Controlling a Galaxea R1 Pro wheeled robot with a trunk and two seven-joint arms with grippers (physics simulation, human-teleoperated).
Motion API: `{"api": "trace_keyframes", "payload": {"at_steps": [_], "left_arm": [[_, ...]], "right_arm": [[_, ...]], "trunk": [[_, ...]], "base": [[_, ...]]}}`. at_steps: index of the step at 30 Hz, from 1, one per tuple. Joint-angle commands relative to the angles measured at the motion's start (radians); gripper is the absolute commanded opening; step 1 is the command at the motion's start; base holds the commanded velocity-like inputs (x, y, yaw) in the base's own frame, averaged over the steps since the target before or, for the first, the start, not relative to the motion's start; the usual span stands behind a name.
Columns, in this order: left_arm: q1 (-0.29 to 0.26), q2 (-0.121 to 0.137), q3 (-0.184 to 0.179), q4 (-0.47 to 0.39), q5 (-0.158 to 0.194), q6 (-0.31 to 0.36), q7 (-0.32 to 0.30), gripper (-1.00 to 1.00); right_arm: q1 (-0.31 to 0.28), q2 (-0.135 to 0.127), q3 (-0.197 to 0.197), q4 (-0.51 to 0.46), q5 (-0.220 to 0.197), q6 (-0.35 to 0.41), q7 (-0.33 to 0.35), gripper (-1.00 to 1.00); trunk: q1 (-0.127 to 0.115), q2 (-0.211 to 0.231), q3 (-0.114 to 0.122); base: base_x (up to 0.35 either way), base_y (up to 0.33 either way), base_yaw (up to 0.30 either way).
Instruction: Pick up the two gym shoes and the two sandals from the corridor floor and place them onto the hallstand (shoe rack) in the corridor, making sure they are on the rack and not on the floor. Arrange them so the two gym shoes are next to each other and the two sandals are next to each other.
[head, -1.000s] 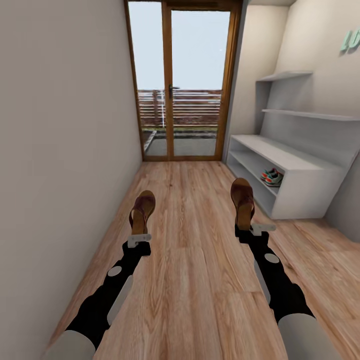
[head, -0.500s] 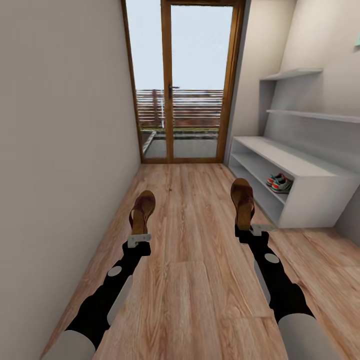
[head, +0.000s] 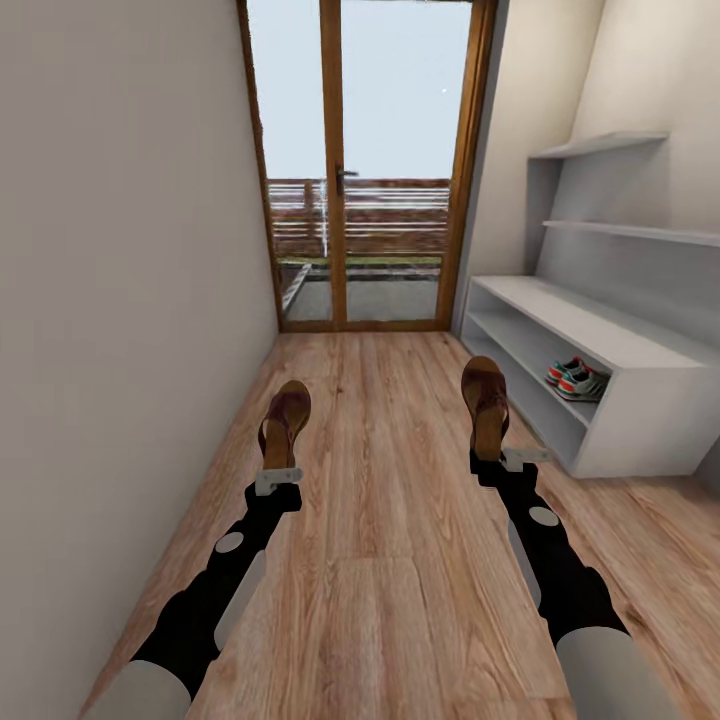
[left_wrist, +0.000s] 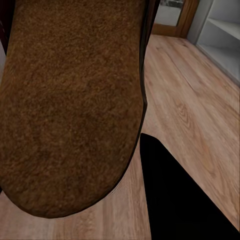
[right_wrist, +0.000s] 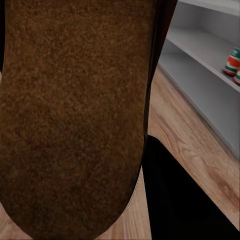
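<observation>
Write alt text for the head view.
Each gripper holds a brown sandal, left and right, above the wood floor of a narrow corridor. The gym shoes sit on the grey hallstand.

Matt wood, felt-like sandal insoles and smooth painted grey shelving.

The corridor floor (head: 380, 540) is light brown wood plank with plain grain and a low sheen. Both sandals, left (head: 284, 420) and right (head: 485, 397), look like brown leather; seen close in the wrist views their insoles (left_wrist: 70, 105) (right_wrist: 75, 115) are rough, grainy and matt, like suede or felt. The hallstand (head: 640, 420) is smooth pale grey, matt as painted board. The gym shoes (head: 580, 378) on its lower shelf look like off-white cloth or leather with coloured patches. The door frame (head: 333, 170) is varnished orange-brown wood around clear glass. The walls (head: 120, 250) are flat matt plaster.
</observation>
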Motion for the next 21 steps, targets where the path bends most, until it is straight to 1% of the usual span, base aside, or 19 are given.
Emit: {"api": "trace_keyframes", "payload": {"at_steps": [1, 21], "left_arm": [[0.000, 0.001, -0.003, -0.002, 0.005, 0.006, 0.006, -1.00], [0.000, 0.001, -0.003, -0.002, 0.004, 0.006, 0.006, -1.00]], "right_arm": [[0.000, 0.000, 0.000, -0.002, 0.007, 0.006, -0.002, -1.00], [0.000, 0.000, 0.000, -0.002, 0.007, 0.008, -0.002, -1.00]], "trunk": [[0.000, 0.000, -0.001], [0.000, 0.000, -0.001]], "base": [[0.348, 0.000, 0.000], [0.348, 0.000, 0.000]]}}
